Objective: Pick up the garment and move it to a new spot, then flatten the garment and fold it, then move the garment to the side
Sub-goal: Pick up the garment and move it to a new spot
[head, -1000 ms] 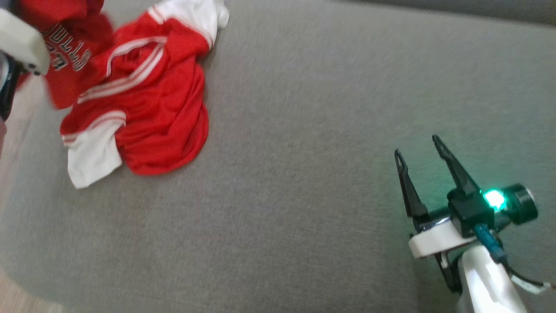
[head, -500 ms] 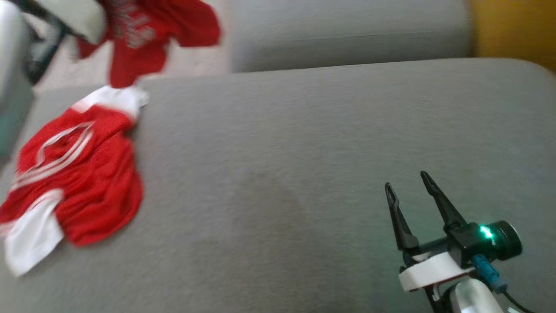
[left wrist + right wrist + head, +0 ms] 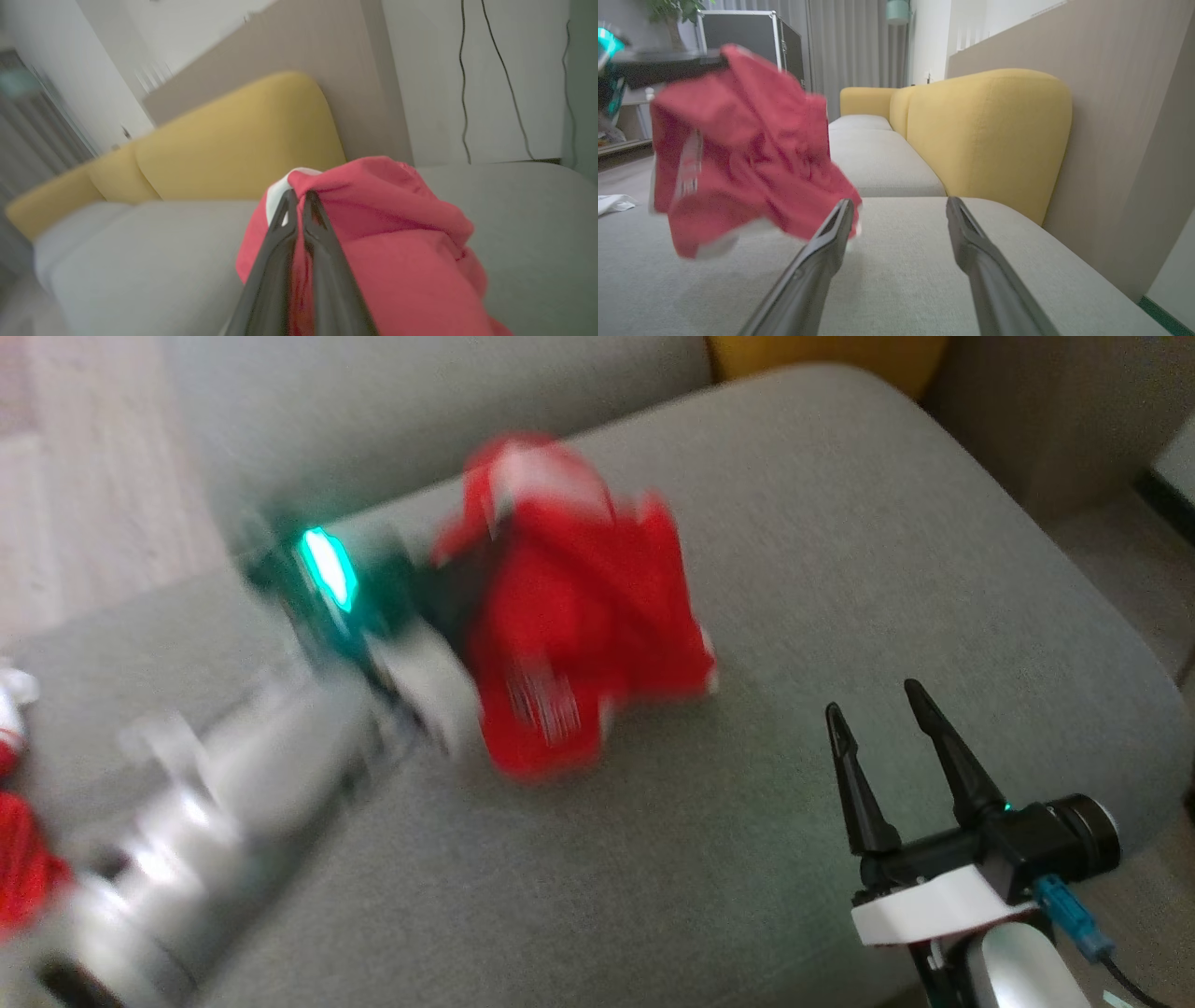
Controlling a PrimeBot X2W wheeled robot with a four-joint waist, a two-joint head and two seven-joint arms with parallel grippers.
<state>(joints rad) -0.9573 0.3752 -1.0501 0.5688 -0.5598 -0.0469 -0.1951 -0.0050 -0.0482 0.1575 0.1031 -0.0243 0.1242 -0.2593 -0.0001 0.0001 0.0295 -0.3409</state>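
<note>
The left gripper (image 3: pixel 299 198) is pinched tight on the garment (image 3: pixel 402 261), a red top with white trim. In the left wrist view its two dark fingers (image 3: pixel 278 242) meet at the tips, with a fold of red cloth and a strip of white hem caught between them. The rest of the cloth bunches and droops to the right of the fingers.

In the head view the garment is a blurred red bundle over the middle of the grey seat cushion (image 3: pixel 887 541). The left arm's pale forearm (image 3: pixel 187 803) reaches to it from the near left, and a green light (image 3: pixel 327 565) glows at the wrist. In the right wrist view the bundle hangs from its top corner, and its lower edge appears to be clear of the seat (the blur makes the lowest fold hard to judge).

The right gripper (image 3: pixel 873 700) is at the near right, above the cushion. Its claw is spread wide with nothing between the fingers. It is well apart from the garment, which is to its left and farther away.

A yellow backrest (image 3: pixel 985 135) rises on the far side of the seat. Another heap of red and white cloth (image 3: pixel 19 859) shows at the left edge of the head view. A black case (image 3: pixel 742 42) stands far off beyond the garment, and cables (image 3: pixel 467 70) hang down a pale wall.
</note>
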